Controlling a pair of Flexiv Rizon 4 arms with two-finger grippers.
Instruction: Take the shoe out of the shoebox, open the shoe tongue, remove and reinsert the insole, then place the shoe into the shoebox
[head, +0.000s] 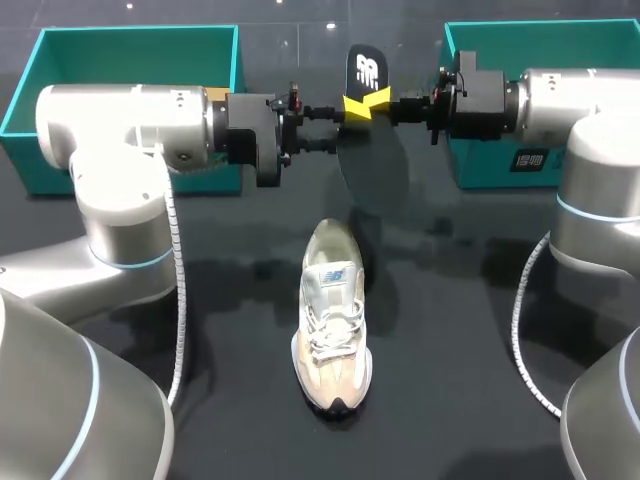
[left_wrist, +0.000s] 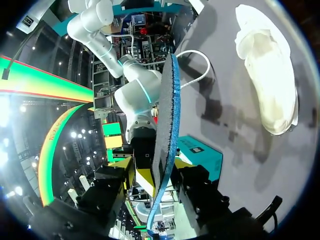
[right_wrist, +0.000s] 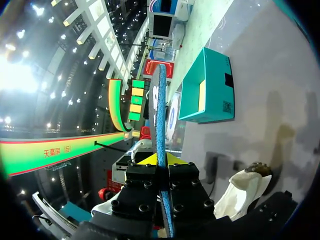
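Observation:
A black insole (head: 366, 70) with a white logo hangs upright in the air above the far middle of the table. My right gripper (head: 381, 102) is shut on it from the right; in its wrist view the blue-edged insole (right_wrist: 160, 110) rises from between the closed fingers of the right gripper (right_wrist: 164, 172). My left gripper (head: 351, 108) meets it from the left. In the left wrist view the insole (left_wrist: 167, 110) runs between the fingers of the left gripper (left_wrist: 162, 175), which stand a little apart from it. The beige shoe (head: 332, 320) lies on the table below, toe toward the front.
A teal box (head: 140, 32) stands at the back left behind my left arm, and a second teal box (head: 480, 150) at the back right under my right arm. The shoe (left_wrist: 267, 75) lies alone on the dark tabletop.

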